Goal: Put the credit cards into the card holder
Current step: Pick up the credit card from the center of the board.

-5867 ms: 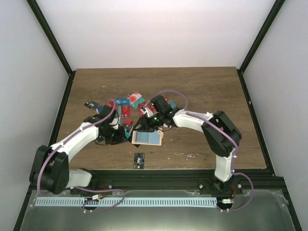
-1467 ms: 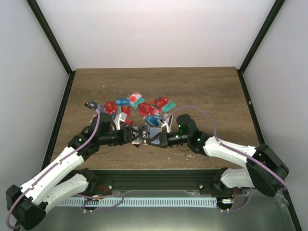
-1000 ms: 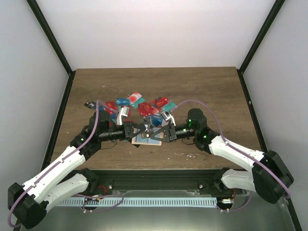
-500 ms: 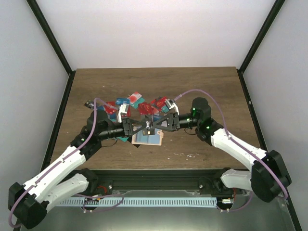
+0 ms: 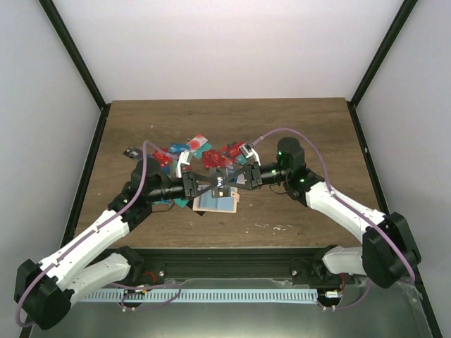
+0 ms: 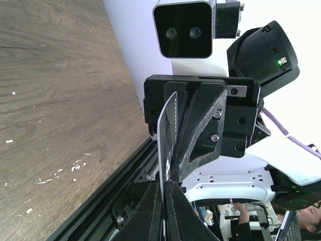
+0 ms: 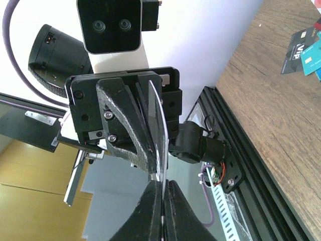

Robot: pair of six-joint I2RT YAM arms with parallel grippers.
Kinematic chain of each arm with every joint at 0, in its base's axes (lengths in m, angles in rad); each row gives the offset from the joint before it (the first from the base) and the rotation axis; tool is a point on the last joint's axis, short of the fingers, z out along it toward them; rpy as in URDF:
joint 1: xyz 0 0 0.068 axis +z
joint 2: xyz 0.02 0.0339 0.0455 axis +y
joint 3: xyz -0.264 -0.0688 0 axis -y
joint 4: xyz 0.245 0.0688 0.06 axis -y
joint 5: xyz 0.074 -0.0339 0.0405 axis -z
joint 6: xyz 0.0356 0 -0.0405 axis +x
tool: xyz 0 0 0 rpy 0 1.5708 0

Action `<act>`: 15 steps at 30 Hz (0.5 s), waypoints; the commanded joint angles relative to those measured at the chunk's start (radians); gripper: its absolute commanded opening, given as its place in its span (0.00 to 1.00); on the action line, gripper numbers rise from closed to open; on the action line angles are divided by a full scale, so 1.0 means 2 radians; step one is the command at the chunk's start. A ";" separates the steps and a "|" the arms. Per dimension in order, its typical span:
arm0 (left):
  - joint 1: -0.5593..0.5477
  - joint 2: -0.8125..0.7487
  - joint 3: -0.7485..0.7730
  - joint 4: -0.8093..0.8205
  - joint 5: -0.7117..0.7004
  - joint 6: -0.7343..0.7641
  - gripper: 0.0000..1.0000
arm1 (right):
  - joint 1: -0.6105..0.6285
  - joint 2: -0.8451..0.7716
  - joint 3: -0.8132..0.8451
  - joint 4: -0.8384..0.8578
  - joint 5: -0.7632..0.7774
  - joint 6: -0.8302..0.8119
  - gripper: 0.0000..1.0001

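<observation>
Two arms met over the table [image 5: 303, 134] with one black card [image 5: 220, 185] pinched between them. The left gripper [image 5: 205, 186] was clamped on one end and the right gripper [image 5: 233, 181] on the other, the card held clear of the wood. Each wrist camera showed the card edge-on, a thin pale line running from its own closed fingers into the opposite jaws.

The tan card holder [image 5: 230, 207] lay flat on the table just below the pair, a blue panel showing on its upper face and nothing gripping it. The other credit cards [image 5: 199, 146] – red, teal and blue – were heaped just beyond it. Whether the nearest of them touched the holder could not be told, because the arms covered that spot.

The hazards mostly came from the double grip. With both sets of jaws clenched on one thin piece of plastic, any pull or twist by either arm could bow the card or drag it out of the weaker pinch. If one side let go before the other had a square hold, the card could swing down or drop among the loose ones.

The holder was a hazard of its own – unheld, it would probably slide across the wood when a card was pushed into a slot. Both wrists were also working very close together, so a small misjudged move could knock one gripper against the other.
</observation>
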 commanded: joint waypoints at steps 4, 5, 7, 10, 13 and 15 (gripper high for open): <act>0.002 0.026 0.023 -0.039 -0.019 0.031 0.31 | -0.001 0.001 0.017 -0.036 0.016 -0.031 0.01; 0.004 0.034 0.033 -0.069 -0.030 0.046 0.37 | -0.001 0.003 0.017 -0.059 0.031 -0.047 0.01; 0.007 0.053 0.057 -0.137 -0.059 0.081 0.39 | -0.002 0.010 0.013 -0.101 0.062 -0.067 0.01; 0.011 0.089 0.093 -0.230 -0.115 0.126 0.39 | -0.001 0.027 0.003 -0.137 0.100 -0.084 0.01; 0.020 0.129 0.121 -0.294 -0.157 0.151 0.34 | -0.001 0.055 -0.001 -0.166 0.137 -0.092 0.01; 0.029 0.159 0.135 -0.326 -0.181 0.165 0.28 | -0.001 0.076 0.003 -0.183 0.159 -0.098 0.01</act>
